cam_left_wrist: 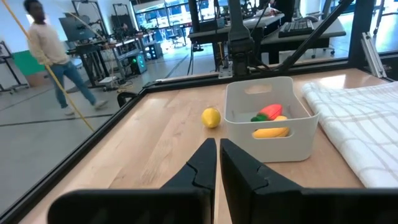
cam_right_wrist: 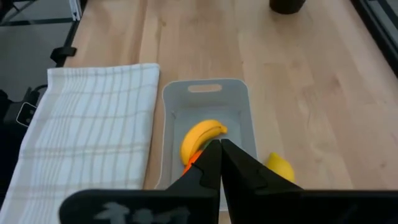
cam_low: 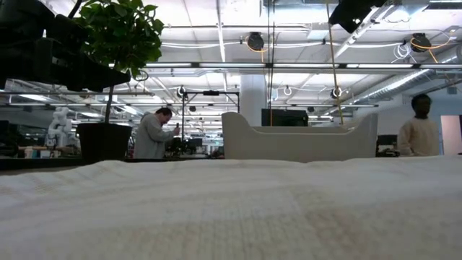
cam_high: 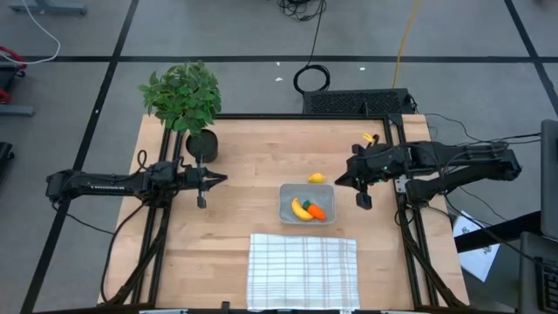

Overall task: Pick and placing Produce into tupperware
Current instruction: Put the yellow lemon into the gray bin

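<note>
The grey-clear tupperware point(cam_high: 284, 202) stands mid-table, also seen in the low view as tupperware point(cam_low: 299, 143). Inside it lie the yellow banana point(cam_high: 300, 209) and the orange carrot point(cam_high: 316, 212). The left wrist view shows both the banana point(cam_left_wrist: 271, 132) and the carrot point(cam_left_wrist: 270, 111). The lemon point(cam_high: 316, 178) rests on the wood just beyond the container's far side. My left gripper point(cam_high: 220, 179) hovers shut to the left of the container, near the plant pot. My right gripper point(cam_high: 340, 180) hovers shut right of the lemon, above the table. In its wrist view the banana point(cam_right_wrist: 200, 137) and lemon point(cam_right_wrist: 281, 168) lie beyond its fingers.
A white checked cloth point(cam_high: 302, 270) lies at the near edge, in front of the container. A potted leafy plant point(cam_high: 186, 100) stands at the far left corner. Bare wood stretches between the left gripper and the container. People stand in the room behind the table.
</note>
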Tool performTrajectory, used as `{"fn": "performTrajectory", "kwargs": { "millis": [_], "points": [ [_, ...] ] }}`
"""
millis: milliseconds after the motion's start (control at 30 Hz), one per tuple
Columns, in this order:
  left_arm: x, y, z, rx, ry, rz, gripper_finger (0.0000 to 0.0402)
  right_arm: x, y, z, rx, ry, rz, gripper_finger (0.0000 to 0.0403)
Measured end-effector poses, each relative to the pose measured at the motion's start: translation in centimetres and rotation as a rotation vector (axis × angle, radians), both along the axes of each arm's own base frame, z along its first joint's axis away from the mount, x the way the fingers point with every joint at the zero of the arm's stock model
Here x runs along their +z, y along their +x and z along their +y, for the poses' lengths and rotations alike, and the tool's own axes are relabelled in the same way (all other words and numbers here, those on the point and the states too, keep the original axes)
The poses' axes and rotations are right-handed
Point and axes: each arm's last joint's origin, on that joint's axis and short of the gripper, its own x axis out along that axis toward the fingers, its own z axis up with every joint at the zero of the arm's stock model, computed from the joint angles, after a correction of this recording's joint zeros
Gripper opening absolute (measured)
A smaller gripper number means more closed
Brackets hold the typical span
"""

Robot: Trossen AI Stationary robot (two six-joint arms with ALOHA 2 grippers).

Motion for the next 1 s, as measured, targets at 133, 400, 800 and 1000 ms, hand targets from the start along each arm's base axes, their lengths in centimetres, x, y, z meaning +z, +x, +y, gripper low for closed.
{"fn": "performTrajectory", "kwargs": {
  "millis": [133, 400, 800, 1000],
  "points": [
    [0.0, 0.0, 0.0, 0.0, -0.001, 0.0, 0.0026, 0.5, -0.8, -0.2, -0.029, -0.014, -0.023, 0.0],
    [-0.1, 0.0, 0.0, 0.0, -0.004, 0.005, 0.0026, -1.4, -2.1, -0.3, -0.048, 0.017, -0.06, 0.0],
    [0.0, 0.0, 0.0, 0.001, -0.008, 0.004, 0.0026, -3.1, -6.0, -0.5, -0.066, 0.069, -0.274, 0.0],
    [0.0, 0.0, 0.0, 0.002, -0.009, 0.003, 0.0026, -3.9, -7.7, -0.7, -0.094, 0.065, -0.357, 0.0]
  ]
}}
